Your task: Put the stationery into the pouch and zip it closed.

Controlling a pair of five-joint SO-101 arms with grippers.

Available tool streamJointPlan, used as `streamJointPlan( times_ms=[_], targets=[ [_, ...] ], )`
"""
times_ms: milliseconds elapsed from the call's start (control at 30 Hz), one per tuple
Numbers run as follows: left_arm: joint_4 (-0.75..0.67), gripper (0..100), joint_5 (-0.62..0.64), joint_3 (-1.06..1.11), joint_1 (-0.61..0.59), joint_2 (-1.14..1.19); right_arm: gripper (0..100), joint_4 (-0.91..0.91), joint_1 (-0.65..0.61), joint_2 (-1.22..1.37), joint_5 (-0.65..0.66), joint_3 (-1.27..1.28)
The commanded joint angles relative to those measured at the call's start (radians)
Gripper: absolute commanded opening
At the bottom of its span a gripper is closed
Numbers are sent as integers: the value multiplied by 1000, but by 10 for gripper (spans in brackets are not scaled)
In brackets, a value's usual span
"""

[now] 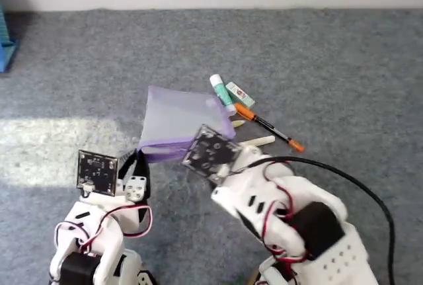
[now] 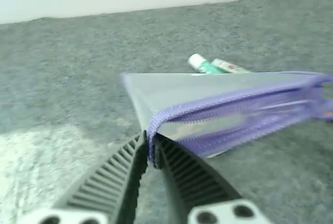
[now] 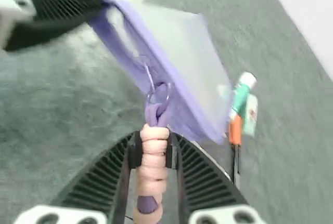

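Between the hands the pouch (image 1: 177, 121) hangs taut — left hand (image 2: 150, 150) clamped on its corner, right hand (image 3: 153, 142) pinching the pull tab (image 3: 152, 168) — zipper running hand to hand, stationery (image 1: 246, 111) lying just beyond it.

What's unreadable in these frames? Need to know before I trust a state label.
Pouch contents: frosted wall in every view, so inside is unreadable.
How far the zip is shut: high view, right arm's camera board covers the zip edge; left wrist view, teeth blurred toward the right hand.
Glue stick: left wrist view, lower part behind the pouch.
Pale stick: high view, one end under the right arm.
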Motion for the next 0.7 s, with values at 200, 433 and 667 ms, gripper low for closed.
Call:
streamJointPlan(
  times_ms=[200,433,667],
  targets=[
    [20,12,-32,-5,-52,2,8,15,248,-102,5,-55],
    [20,12,-32,-4,-52,2,8,15,369,-120,2,-55],
    [12,27,-31,1,-44,2,8,21,352,-150,-58,-55]
  ],
)
